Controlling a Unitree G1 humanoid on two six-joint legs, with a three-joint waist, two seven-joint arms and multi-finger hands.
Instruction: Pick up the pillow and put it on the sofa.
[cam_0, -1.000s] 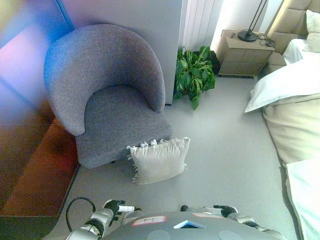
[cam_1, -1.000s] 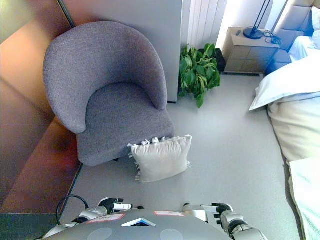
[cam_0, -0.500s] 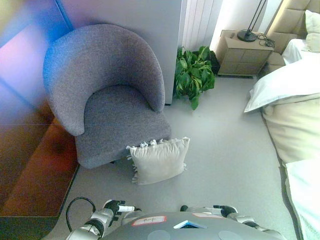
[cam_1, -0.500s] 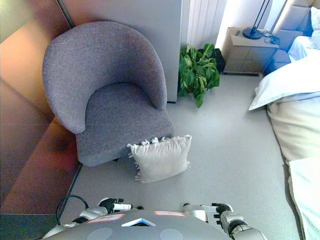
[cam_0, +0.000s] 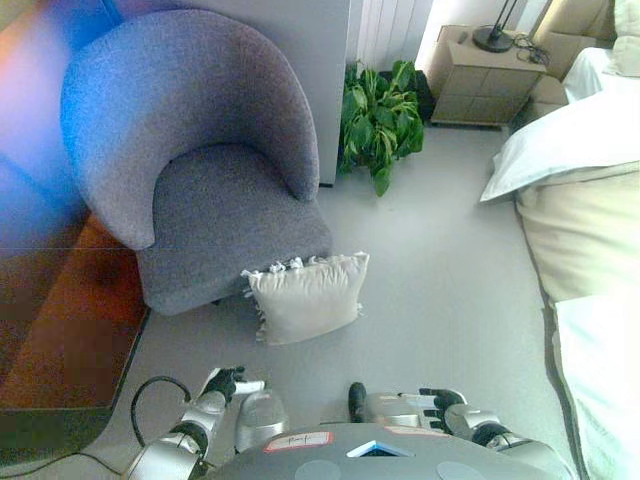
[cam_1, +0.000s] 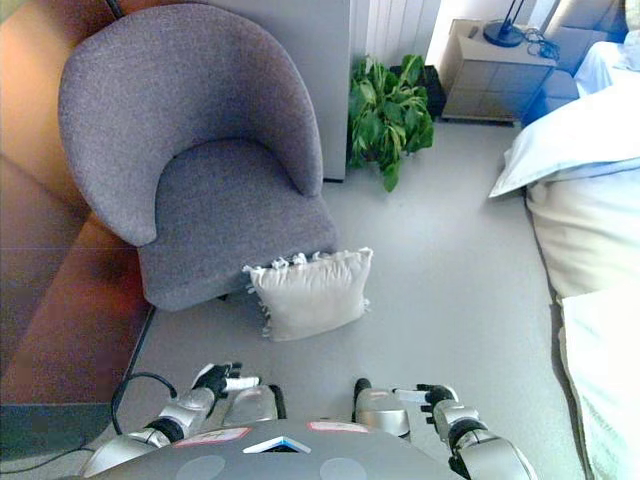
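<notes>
A cream pillow (cam_0: 306, 297) with a frilled edge stands on the grey floor, leaning against the front of a grey tub armchair (cam_0: 195, 165). Both hands hang low at the bottom of the views, well short of the pillow. My left hand (cam_1: 220, 380) shows at the lower left with relaxed fingers and holds nothing. My right hand (cam_1: 437, 400) shows at the lower right, its fingers loosely bent and empty.
A green potted plant (cam_0: 378, 111) stands behind the armchair by the wall. A bed with white pillows and cream covers (cam_0: 585, 190) fills the right side. A bedside cabinet (cam_0: 480, 75) with a lamp base sits at the back. A dark wooden panel (cam_1: 45, 290) runs along the left.
The whole picture has shifted up and closer, so the camera has moved. Both hands show more fully at the bottom. The pillow and armchair have not moved.
</notes>
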